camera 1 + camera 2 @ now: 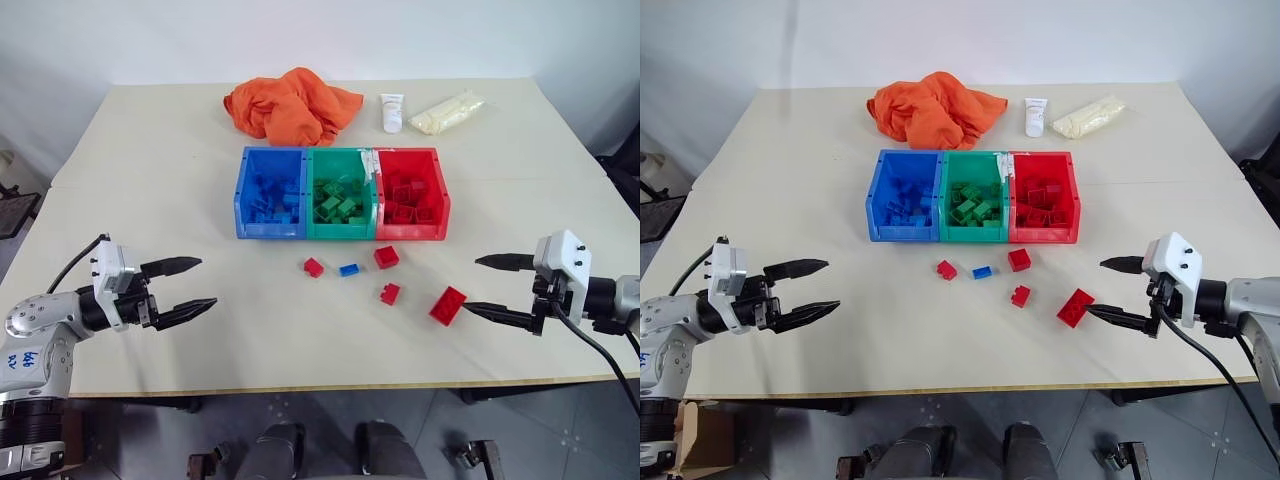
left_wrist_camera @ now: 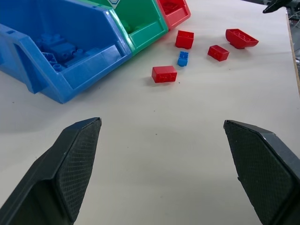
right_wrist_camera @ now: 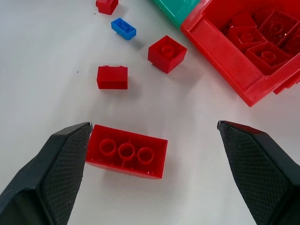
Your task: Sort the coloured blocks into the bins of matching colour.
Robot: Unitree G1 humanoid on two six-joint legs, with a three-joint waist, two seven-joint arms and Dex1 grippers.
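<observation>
Near edge of tabletop: left gripper [image 1: 186, 288] and right gripper [image 1: 490, 286] both spread wide, empty. Large red brick [image 1: 448, 305] just beside right fingertip. Four small blocks [image 1: 349, 269] mid-table. Bins [image 1: 342, 194] beyond, filled by colour. Far edge: orange cloth [image 1: 291, 104], white tube [image 1: 392, 112], its print unreadable.

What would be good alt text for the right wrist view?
The open right claw hovers over a pale table, with a large red block lying close by one of its fingers. Beyond lie three smaller red blocks and one blue block, beside a red bin holding more red blocks.
</observation>
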